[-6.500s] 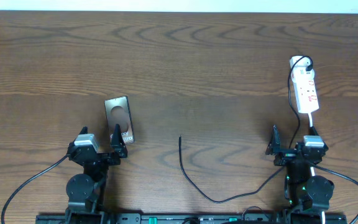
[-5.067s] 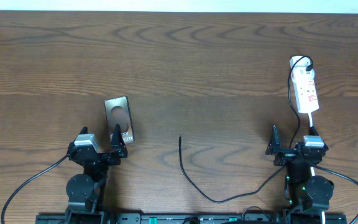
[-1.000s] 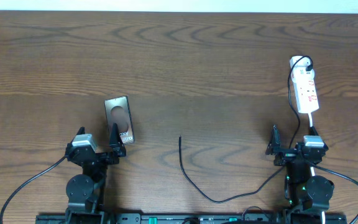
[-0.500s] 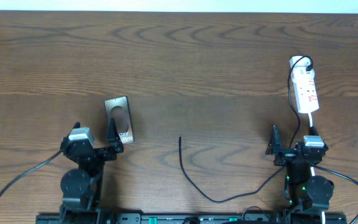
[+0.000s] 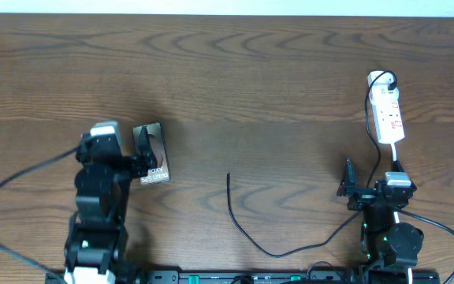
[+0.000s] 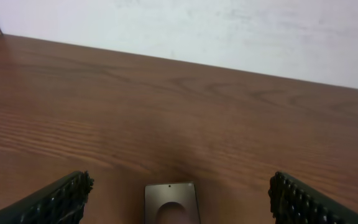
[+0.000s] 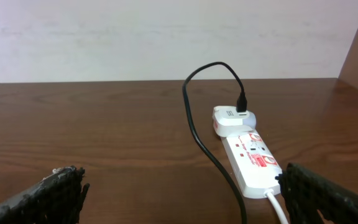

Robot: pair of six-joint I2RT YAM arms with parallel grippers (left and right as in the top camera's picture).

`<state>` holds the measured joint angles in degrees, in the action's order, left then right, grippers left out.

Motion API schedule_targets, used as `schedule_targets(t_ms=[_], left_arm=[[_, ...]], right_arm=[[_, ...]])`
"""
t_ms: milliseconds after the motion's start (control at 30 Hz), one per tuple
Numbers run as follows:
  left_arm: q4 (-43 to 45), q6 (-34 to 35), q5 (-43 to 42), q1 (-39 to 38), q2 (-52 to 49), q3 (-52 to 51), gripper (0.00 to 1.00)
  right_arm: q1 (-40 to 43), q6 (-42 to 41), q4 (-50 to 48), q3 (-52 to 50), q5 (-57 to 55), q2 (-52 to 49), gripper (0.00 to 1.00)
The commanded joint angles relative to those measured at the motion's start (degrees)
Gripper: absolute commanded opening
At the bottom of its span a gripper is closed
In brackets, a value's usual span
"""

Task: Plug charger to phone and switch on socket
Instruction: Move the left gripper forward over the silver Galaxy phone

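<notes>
Phone (image 5: 158, 158) lies flat on the table (image 5: 235, 71), left of centre, screen up. Its long axis runs away from the robot, slightly tilted. The left pincer (image 6: 180, 185) hovers over it, jaws wide apart, probably to steady it. The charger (image 5: 239, 221) lies just right. The right pincer (image 7: 180, 174) gapes empty near the socket (image 5: 388, 117).

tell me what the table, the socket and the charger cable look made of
table: wood or wood-look laminate, matt brown, visible grain lines.
socket: likely hard white plastic, smooth moulded body.
charger: thin black cable, probably a rubbery plastic sheath; it lies in a loose curve.
</notes>
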<state>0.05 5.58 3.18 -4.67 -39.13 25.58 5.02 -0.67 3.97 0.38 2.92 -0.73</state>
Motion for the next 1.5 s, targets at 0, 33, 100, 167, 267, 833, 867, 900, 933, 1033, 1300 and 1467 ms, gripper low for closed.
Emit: schedule_targets(t_ms=[0,33,100,167,267,833,867,900,933,1033,1300,1467], left_arm=[[0.0,-1.1,-0.1,-0.2,-4.2,3.6,0.93],[0.0,-1.1,-0.6,-0.2,-5.4,4.2,0.93],[0.0,-1.1,-1.3,-0.2,-7.5,5.5,0.93],[-0.5,-1.1,-1.2,-0.2,-9.5,7.0,0.93],[-1.8,-1.1,-1.2,-0.2,-11.9,9.2,0.93],[-6.8,-1.1,-1.2,-0.2,-17.3,14.3,0.93],[-6.7,-1.1,-1.2,-0.2,-17.3,14.3,0.93],[-6.9,-1.1,-1.2,-0.2,-17.3,14.3,0.93],[-7.1,-1.1,-1.2,-0.2,-17.4,14.3,0.93],[-6.9,-1.0,-1.2,-0.2,-17.3,14.3,0.93],[-7.9,-1.1,-1.2,-0.2,-18.2,15.4,0.93],[-17.4,-3.5,-1.2,-0.2,-24.5,26.2,0.93]], right_arm=[[0.2,-0.6,0.3,0.0,-0.7,0.3,0.99],[0.2,-0.6,0.3,0.0,-0.7,0.3,0.99],[0.2,-0.6,0.3,0.0,-0.7,0.3,0.99],[0.2,-0.6,0.3,0.0,-0.7,0.3,0.99],[0.2,-0.6,0.3,0.0,-0.7,0.3,0.99],[0.2,-0.6,0.3,0.0,-0.7,0.3,0.99],[0.2,-0.6,0.3,0.0,-0.7,0.3,0.99],[0.2,-0.6,0.3,0.0,-0.7,0.3,0.99],[0.2,-0.6,0.3,0.0,-0.7,0.3,0.99],[0.2,-0.6,0.3,0.0,-0.7,0.3,0.99],[0.2,-0.6,0.3,0.0,-0.7,0.3,0.99],[0.2,-0.6,0.3,0.0,-0.7,0.3,0.99]])
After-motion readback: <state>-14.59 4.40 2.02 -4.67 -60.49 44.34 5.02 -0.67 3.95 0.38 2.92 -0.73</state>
